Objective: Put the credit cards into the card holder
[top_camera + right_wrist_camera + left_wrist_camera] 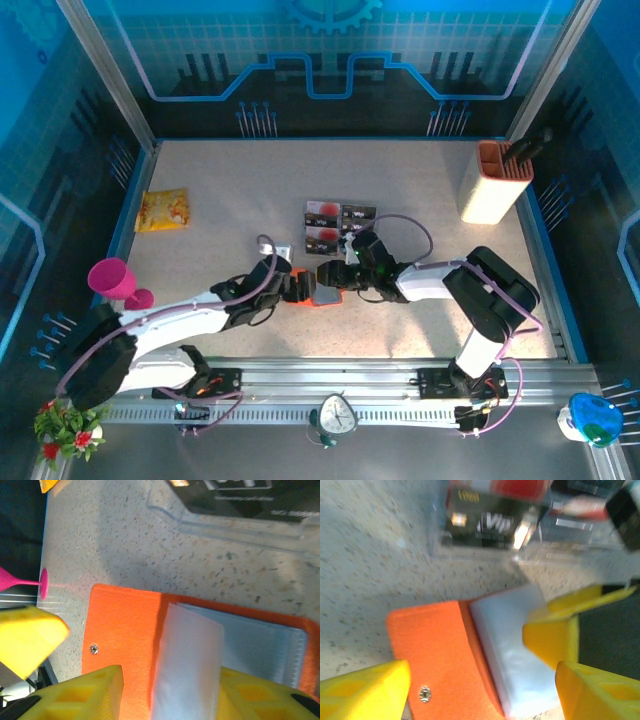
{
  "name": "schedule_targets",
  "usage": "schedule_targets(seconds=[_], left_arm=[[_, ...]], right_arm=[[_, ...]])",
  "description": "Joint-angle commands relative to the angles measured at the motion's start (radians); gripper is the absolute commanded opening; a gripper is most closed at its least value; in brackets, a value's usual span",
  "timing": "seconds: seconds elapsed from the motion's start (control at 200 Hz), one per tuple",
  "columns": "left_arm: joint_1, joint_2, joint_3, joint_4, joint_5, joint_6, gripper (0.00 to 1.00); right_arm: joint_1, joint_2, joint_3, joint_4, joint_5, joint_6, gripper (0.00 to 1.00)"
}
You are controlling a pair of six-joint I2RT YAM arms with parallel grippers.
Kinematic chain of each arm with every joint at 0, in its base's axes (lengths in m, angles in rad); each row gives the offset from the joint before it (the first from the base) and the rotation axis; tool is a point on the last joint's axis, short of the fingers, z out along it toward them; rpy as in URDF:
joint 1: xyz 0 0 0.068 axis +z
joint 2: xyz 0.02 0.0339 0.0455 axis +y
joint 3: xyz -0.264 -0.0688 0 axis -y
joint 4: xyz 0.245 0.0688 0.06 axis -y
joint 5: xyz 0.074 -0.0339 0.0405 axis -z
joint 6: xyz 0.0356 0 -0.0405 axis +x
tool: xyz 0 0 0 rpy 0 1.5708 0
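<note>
While the holder point(322, 292) is lying open at table centre, the left gripper point(482, 685) is straddling it from nine o'clock, jaws apart — the right gripper point(170, 680), from three o'clock, is standing parted around a pocket leaf point(187, 660). Cards point(340, 226) are resting at twelve o'clock.

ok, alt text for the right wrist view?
An orange card holder lies open on the speckled table, a grey-clear pocket leaf raised between the yellow fingers of the right gripper at the bottom edge. A clear tray of black credit cards sits beyond it; a pink goblet is at the left edge.
</note>
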State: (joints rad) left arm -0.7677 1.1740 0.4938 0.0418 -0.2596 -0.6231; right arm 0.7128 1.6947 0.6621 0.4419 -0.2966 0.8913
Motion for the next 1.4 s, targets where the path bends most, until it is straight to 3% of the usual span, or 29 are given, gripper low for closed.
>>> schedule_targets(seconds=[0.0, 0.33, 0.84, 1.061, 1.396], left_arm=[[0.035, -0.078, -0.038, -0.057, -0.021, -0.045, 0.78], [0.109, -0.202, -0.086, -0.109, 0.003, -0.074, 0.8], [0.161, -0.228, -0.084, -0.127, 0.032, -0.081, 0.81], [0.171, -0.208, -0.082, -0.134, 0.051, -0.092, 0.8], [0.189, -0.143, -0.066, -0.116, 0.082, -0.119, 0.8]], right_arm=[[0.028, -0.019, 0.032, -0.015, -0.003, 0.009, 0.48], [0.096, 0.004, 0.082, -0.014, 0.019, 0.035, 0.54], [0.143, 0.157, 0.136, 0.089, 0.009, 0.116, 0.58], [0.137, 0.173, 0.072, 0.221, 0.004, 0.188, 0.57], [0.118, 0.132, -0.015, 0.293, 0.018, 0.22, 0.47]])
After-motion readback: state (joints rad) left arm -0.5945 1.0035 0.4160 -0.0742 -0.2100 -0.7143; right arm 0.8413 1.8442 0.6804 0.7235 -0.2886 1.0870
